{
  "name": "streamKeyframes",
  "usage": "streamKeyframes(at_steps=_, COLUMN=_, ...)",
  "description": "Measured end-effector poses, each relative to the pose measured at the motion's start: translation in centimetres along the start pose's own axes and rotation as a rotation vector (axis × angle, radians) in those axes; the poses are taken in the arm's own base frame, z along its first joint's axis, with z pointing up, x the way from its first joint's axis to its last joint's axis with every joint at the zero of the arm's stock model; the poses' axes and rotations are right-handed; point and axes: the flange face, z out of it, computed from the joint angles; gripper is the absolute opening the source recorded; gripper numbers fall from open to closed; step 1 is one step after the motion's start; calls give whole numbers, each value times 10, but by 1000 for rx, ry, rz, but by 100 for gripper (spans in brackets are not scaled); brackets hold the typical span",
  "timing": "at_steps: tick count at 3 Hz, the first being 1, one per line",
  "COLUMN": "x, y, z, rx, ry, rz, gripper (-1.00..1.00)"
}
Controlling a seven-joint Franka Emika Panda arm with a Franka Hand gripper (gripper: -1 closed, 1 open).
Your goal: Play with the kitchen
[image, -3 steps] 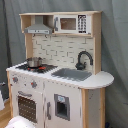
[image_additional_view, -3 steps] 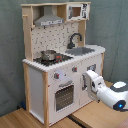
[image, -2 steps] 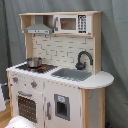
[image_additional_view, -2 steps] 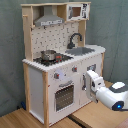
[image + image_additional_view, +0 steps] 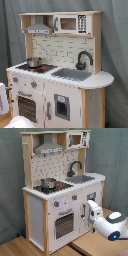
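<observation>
The tall white and light-wood toy kitchen stands on a wooden surface in both exterior views, a small metal pot on its stovetop, no readable writing; my white arm reaches its front, jaws' state I cannot tell

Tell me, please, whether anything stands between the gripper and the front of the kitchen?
Nothing visible does. In the second exterior view the gripper sits close to the kitchen front panel, at the second exterior view's right of the oven door, with no object between them.
</observation>
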Motion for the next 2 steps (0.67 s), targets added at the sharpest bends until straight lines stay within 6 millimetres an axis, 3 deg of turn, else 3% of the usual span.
streamKeyframes(at_steps=2, x=-31, y=-16, z=27, rx=-9, ry=-33, rz=128, gripper=100)
